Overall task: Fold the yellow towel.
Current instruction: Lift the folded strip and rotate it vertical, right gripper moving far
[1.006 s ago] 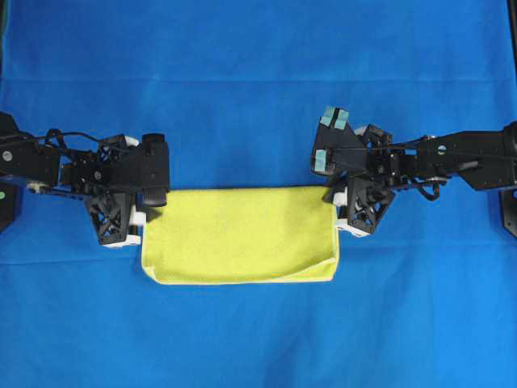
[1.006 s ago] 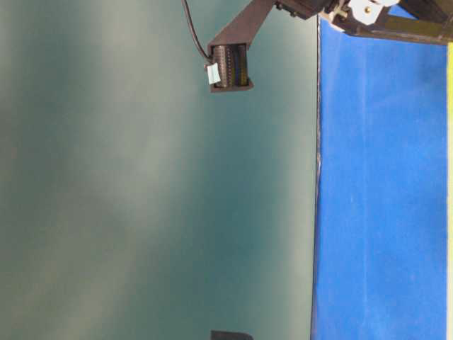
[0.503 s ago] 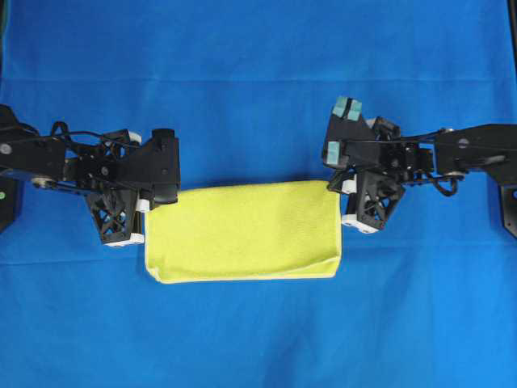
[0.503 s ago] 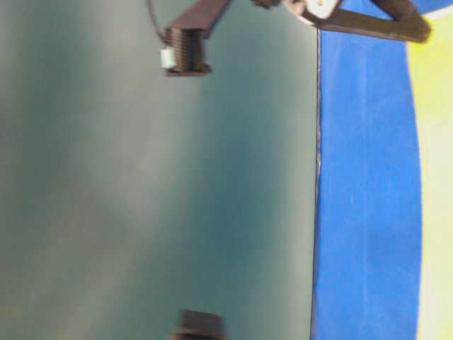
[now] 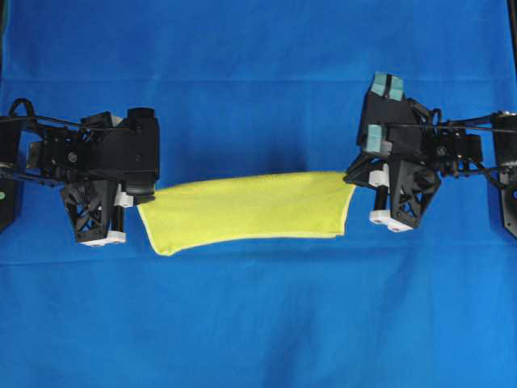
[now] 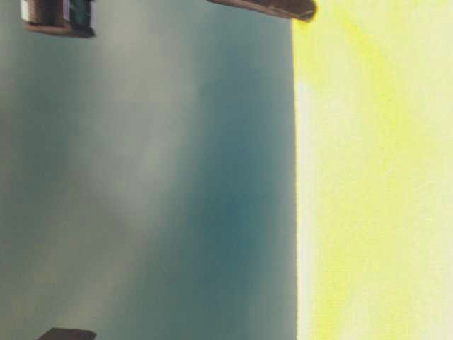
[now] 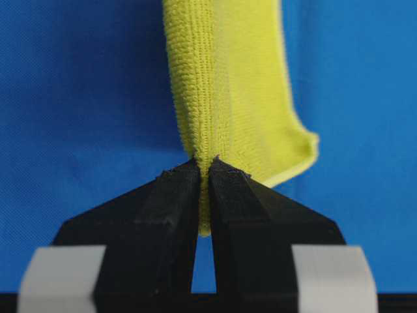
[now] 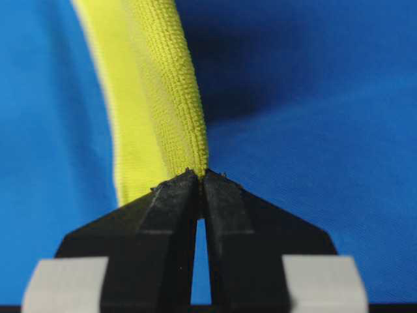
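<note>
The yellow towel (image 5: pixel 246 208), folded double, hangs stretched between my two grippers above the blue cloth. My left gripper (image 5: pixel 139 198) is shut on its left end. In the left wrist view (image 7: pixel 203 168) the towel (image 7: pixel 225 85) is pinched between the black fingers (image 7: pixel 172 215) and runs away from them. My right gripper (image 5: pixel 355 179) is shut on its right end. In the right wrist view (image 8: pixel 199 176) the towel (image 8: pixel 153 85) is clamped at the fingertips. In the table-level view the towel (image 6: pixel 375 177) fills the right side, blurred.
A blue cloth (image 5: pixel 258 323) covers the whole table. The left arm's body (image 5: pixel 81 158) and the right arm's body (image 5: pixel 452 149) reach in from the side edges. The table-level view shows a blurred teal wall (image 6: pixel 141 177).
Both grippers have lifted the towel's far edge and moved apart. The towel has come up off the cloth, now looks narrower from above, and has swung in front of the table-level camera.
</note>
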